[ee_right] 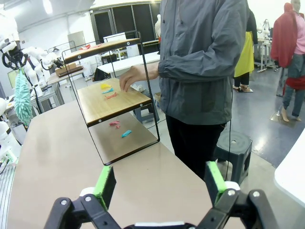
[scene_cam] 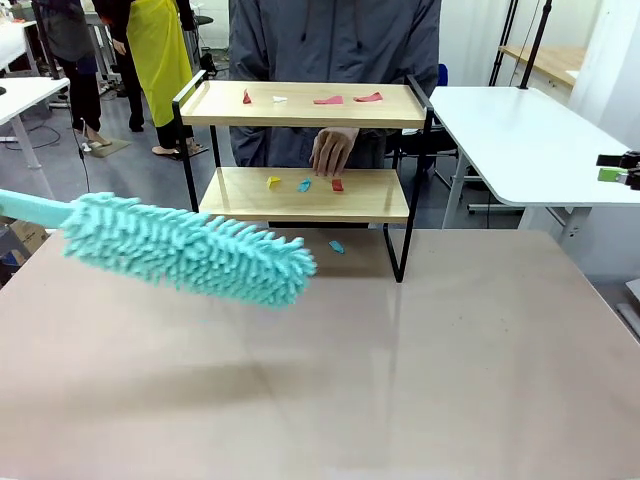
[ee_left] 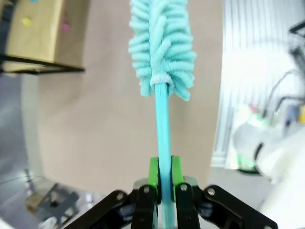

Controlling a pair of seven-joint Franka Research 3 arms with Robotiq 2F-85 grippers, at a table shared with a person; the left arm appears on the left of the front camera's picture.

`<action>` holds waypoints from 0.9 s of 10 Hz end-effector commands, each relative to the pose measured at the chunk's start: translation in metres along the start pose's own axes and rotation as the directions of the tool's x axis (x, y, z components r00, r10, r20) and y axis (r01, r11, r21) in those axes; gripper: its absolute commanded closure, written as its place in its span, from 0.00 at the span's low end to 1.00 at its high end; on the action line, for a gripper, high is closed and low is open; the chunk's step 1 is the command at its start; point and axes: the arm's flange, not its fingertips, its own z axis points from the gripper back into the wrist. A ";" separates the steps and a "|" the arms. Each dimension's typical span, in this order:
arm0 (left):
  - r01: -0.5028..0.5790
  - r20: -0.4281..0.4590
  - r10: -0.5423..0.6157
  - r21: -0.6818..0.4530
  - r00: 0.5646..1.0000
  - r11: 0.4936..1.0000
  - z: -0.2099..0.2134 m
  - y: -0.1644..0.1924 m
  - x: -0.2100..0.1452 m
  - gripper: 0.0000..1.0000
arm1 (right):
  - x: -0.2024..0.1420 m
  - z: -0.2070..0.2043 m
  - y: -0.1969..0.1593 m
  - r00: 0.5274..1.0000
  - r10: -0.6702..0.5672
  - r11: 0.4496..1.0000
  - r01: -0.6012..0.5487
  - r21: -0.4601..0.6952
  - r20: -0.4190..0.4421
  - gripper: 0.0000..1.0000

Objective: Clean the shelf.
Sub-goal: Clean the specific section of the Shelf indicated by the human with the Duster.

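**A:** Quick one: where's everything on the bench [scene_cam: 470,380]?

**B:** The shelf [scene_cam: 372,196] stands at the bench's far edge, upper middle of the front frame. A person in a grey jacket [scene_cam: 335,40] is right behind it, their hand [scene_cam: 333,150] hanging over the lower board.

**A:** And the fluffy thing?

**B:** That's a teal duster [scene_cam: 190,250], left of centre and tilted in the air, apart from the shelf. The left robot hand [ee_left: 162,168] is clamped tight on its handle. The right robot hand [ee_right: 159,172] is spread wide with nothing in it.

**A:** Any mess?

**B:** Coloured scraps on the top board [scene_cam: 327,100] and the lower board [scene_cam: 304,185], plus a blue scrap [scene_cam: 336,246] on the bench under the shelf.
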 end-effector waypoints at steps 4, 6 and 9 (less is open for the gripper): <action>-0.445 0.106 0.448 -0.046 0.888 0.894 -0.012 -0.050 0.103 0.87 | 0.002 -0.001 0.001 1.000 0.000 1.000 0.000 0.000 -0.004 0.00; -0.538 0.127 0.540 -0.051 0.832 0.841 -0.031 -0.060 0.136 0.87 | 0.002 -0.001 0.001 1.000 0.000 1.000 0.000 0.000 -0.004 0.00; -0.536 0.108 0.546 -0.113 0.831 0.837 -0.039 -0.060 0.150 0.87 | 0.002 -0.001 0.001 1.000 0.000 1.000 0.000 0.000 -0.004 0.00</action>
